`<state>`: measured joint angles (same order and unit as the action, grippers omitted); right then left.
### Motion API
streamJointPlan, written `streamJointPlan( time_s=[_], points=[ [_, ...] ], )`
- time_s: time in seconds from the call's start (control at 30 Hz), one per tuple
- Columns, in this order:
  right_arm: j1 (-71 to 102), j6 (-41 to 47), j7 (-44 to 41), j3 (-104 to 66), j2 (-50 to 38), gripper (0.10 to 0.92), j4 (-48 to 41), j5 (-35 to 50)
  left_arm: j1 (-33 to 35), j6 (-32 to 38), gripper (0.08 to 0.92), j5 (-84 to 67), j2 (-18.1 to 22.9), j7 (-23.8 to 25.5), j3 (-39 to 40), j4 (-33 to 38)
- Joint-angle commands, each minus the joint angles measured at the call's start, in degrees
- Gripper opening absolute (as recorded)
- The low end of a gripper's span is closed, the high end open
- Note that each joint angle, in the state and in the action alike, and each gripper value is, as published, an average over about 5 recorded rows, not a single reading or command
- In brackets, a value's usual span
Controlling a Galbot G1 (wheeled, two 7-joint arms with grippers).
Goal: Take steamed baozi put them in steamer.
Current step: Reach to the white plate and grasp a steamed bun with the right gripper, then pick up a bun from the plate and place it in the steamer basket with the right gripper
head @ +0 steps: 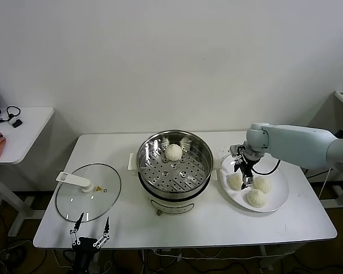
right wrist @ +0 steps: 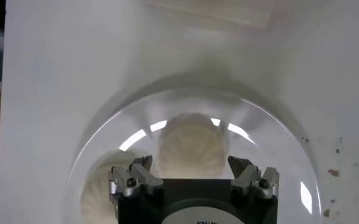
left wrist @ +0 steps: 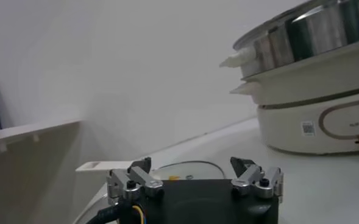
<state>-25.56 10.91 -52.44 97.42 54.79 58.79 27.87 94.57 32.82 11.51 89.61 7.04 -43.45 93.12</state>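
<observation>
Baozi number one sits in the steamer, three more wait on the plate. Right claw hangs spread wide over one bun; left claw idles, fingers apart, at the worktop edge.

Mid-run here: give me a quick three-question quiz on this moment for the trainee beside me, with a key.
1. How many steamed baozi lie in the steamer, and how many on the white plate?
2. True or false: the right gripper has shut on a bun.
3. Which is the left gripper nearest? A) the glass lid B) the plate C) the steamer

Key:
1. One bun in the steamer; three on the plate, the nearest to the steamer under the right gripper.
2. False: its jaws stand open, over and around that bun.
3. A. It waits open at the table's front edge, by the lid.
</observation>
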Motion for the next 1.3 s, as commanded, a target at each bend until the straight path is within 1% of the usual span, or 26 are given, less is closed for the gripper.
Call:
streamJointPlan(
  time_s=[0.03,0.1,0.5,0.7,1.03,1.3],
  points=[
    [1.60,0.04,0.43,-1.73,-0.08,0.822,-1.20,-1.01,0.02,0.04,0.823,0.03,0.04,-0.01,0.03,0.05],
    [1.73,0.08,0.42,-1.85,-0.04,0.816,-1.36,-1.23,0.03,0.14,0.823,0.02,0.01,0.02,0.03,0.04],
    [1.83,0.06,0.21,-2.46,0.33,0.704,-1.73,-1.64,0.07,0.19,0.823,-0.02,-0.09,0.07,0.05,0.08],
    [-1.65,0.15,-0.69,-0.32,-0.47,0.666,1.06,0.22,0.12,0.18,0.823,0.02,-0.15,0.08,0.09,0.14],
    [-21.30,-1.05,-5.05,11.49,-1.84,0.662,10.82,8.41,0.28,0.17,0.823,0.01,-0.34,0.09,0.18,0.51],
    [-39.47,-0.42,-7.67,19.50,0.30,0.662,20.02,21.81,-0.02,0.43,0.823,0.41,-0.37,0.01,0.84,0.08]
  ],
)
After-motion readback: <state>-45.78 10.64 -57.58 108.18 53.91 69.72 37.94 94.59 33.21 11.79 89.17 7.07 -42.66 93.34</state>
